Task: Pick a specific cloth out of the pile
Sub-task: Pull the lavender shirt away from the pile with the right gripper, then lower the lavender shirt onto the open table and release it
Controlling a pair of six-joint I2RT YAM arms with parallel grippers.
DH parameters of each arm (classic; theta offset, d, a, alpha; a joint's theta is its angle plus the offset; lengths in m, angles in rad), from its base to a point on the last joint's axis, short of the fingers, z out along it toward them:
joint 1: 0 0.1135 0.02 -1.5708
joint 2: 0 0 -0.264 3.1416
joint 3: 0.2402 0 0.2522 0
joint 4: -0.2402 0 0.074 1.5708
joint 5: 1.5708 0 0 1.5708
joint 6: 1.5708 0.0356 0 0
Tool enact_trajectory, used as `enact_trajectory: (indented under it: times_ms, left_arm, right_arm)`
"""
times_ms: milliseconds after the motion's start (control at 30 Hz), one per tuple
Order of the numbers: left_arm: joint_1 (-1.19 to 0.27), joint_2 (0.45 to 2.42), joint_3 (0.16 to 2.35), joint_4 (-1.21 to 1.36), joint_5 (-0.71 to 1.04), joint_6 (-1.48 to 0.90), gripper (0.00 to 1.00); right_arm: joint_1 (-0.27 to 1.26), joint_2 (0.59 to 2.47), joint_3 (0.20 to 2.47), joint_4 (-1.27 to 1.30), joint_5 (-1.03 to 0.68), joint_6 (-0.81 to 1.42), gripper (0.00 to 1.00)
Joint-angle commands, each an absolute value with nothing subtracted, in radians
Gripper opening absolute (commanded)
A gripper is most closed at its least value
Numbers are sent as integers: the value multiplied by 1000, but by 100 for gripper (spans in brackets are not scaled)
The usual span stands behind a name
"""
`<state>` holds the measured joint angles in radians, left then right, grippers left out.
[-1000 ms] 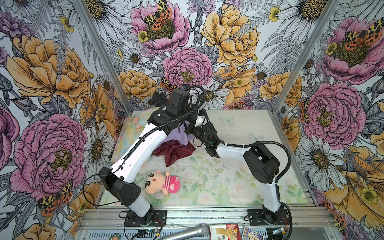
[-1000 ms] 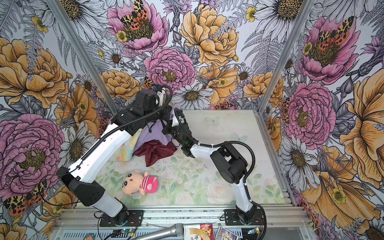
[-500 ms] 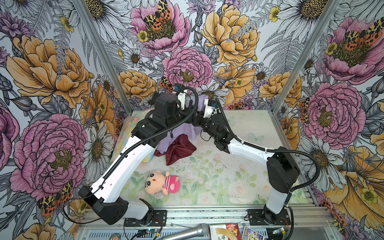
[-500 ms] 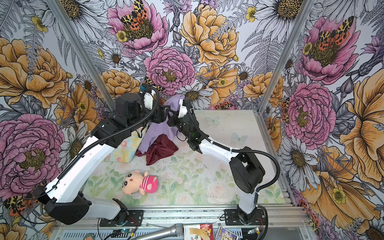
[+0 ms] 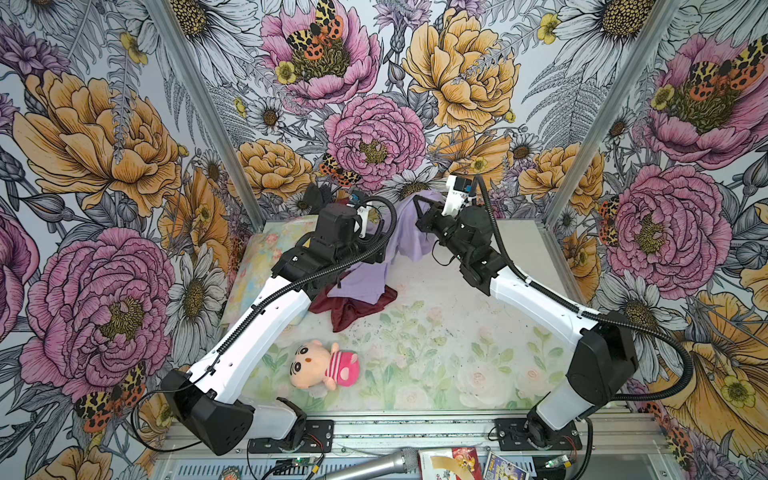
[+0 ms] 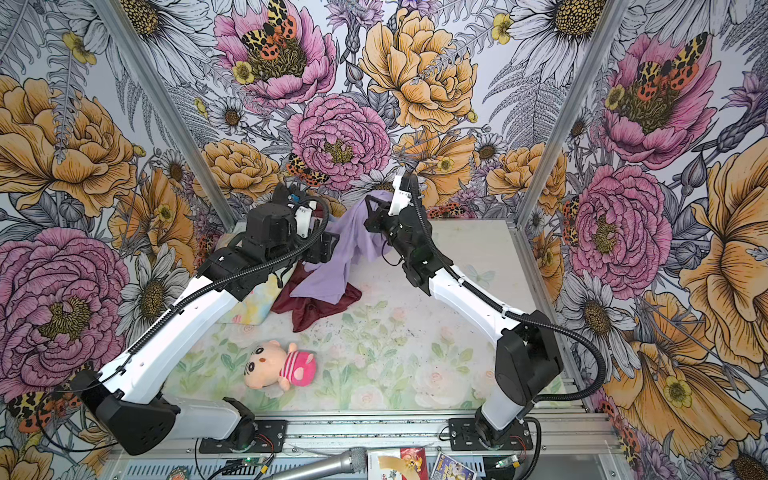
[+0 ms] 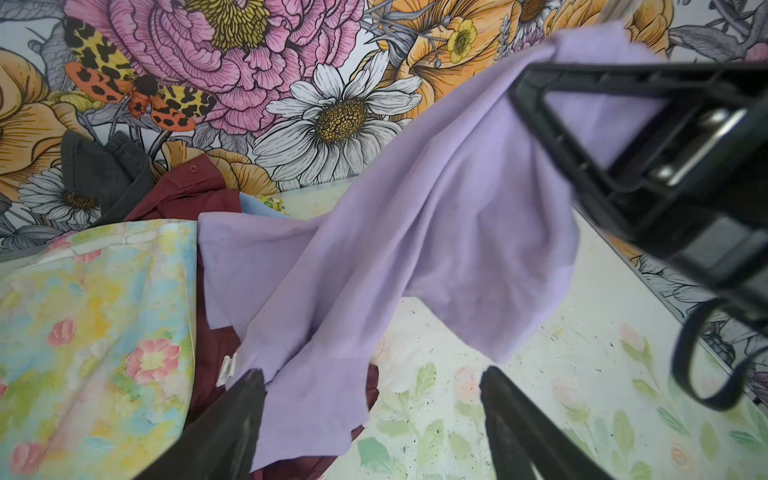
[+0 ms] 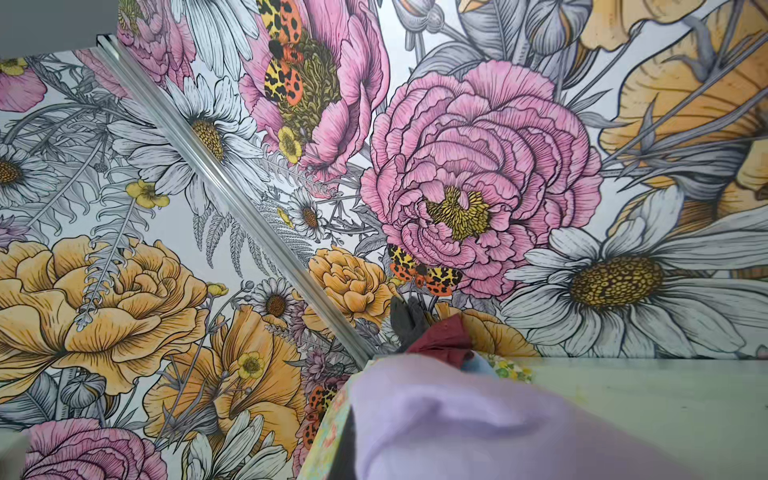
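We see a robot test cell: flower-printed walls (image 5: pixel 374 104) between aluminium posts (image 5: pixel 203 104), and two arm bases (image 5: pixel 291 436) bolted at 6 o'clock.

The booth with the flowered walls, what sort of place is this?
Probably a robot test cell rather than a home: floral-printed panels in an aluminium frame box in a small table, and the left arm and right arm are mounted on a metal rail at its front.

No legible writing anywhere; the colourful printed cards (image 5: pixel 451 463) at the bottom edge are too small to read.
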<state>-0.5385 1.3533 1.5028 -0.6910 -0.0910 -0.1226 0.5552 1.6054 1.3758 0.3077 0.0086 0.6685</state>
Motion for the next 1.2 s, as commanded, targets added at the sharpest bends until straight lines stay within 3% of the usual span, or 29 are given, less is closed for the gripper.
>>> enact_trajectory:
  times_ms: [0,600,1167]
  left_arm:
    - [-522,1326,1472,-675,-64,-105,84]
    - [-499,1401,1374,-656,-46,-63,85]
    - [-450,1455,1342,-621,38,-76,84]
  right_arm:
    - [521,1538,1417,289,31,621,0]
    - [235,1451,1572,-10,-78,547,0]
    - [-54,1536,1645,-104,-159,525,0]
